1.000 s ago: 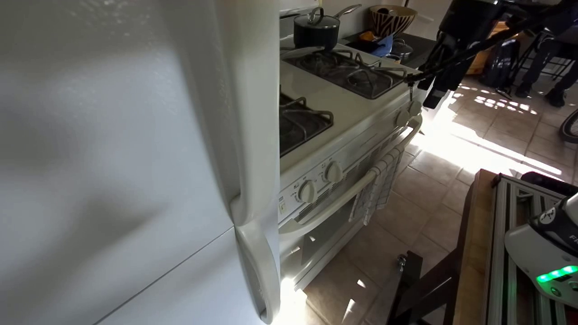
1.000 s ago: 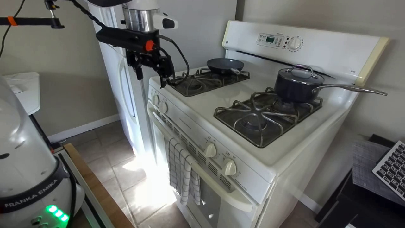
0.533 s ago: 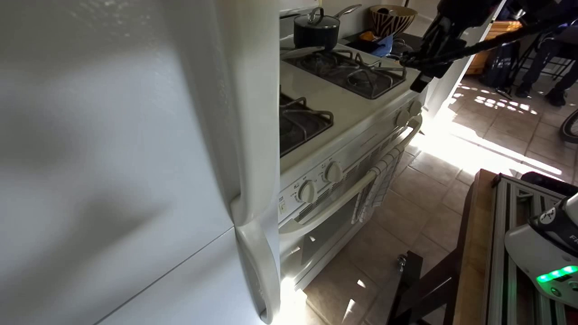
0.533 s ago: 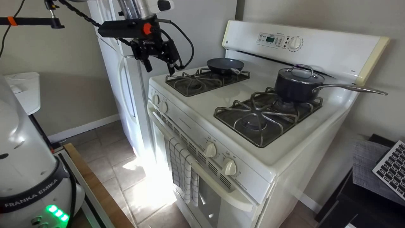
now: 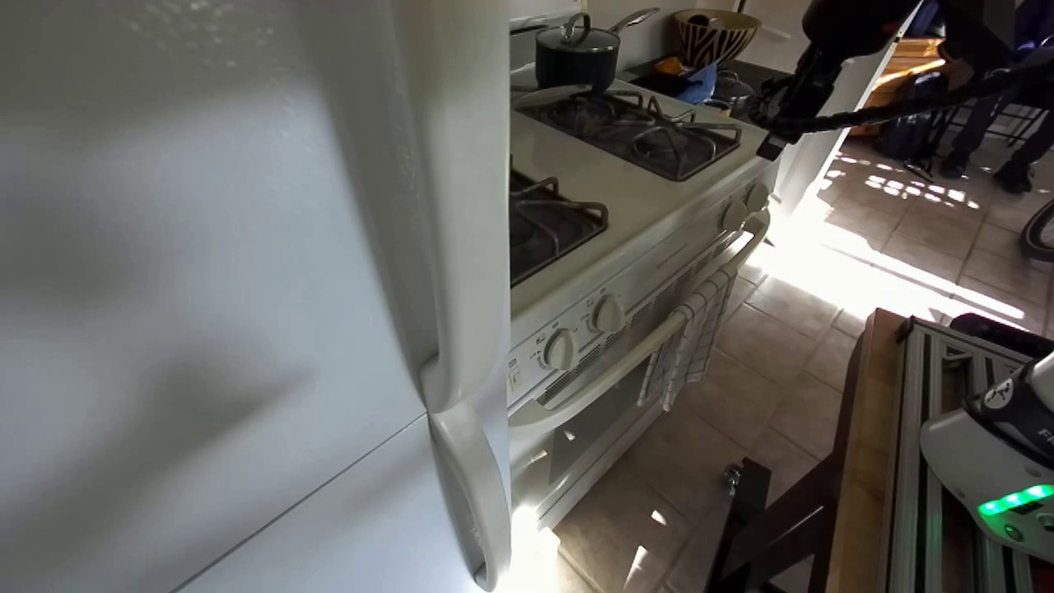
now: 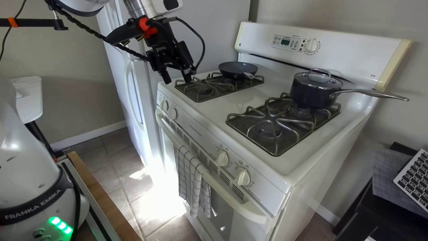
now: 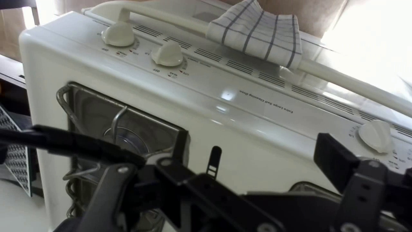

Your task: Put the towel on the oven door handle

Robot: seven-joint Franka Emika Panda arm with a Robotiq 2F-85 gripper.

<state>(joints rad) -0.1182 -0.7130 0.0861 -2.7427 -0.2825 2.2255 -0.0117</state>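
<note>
The pot (image 6: 311, 95) is wearing its lid (image 6: 314, 80), and the towel (image 7: 257, 37) is hanging on the oven handle (image 7: 341, 80) below the gripper (image 6: 177, 80), fingers (image 6: 166, 77) apart.

- In an exterior view, a beige wall (image 6: 83, 73) is rising at ten o'clock, white skirting (image 6: 90, 135) running along its foot.
- There, a white table (image 6: 31, 103) is standing at nine o'clock, a black table (image 6: 384, 211) at four.
- Tiled floor (image 6: 113, 170) is lying at eight o'clock; sunlight (image 6: 162, 202) is glaring on it at seven.
- In an exterior view, a white fridge (image 5: 214, 296) is filling nine o'clock.
</note>
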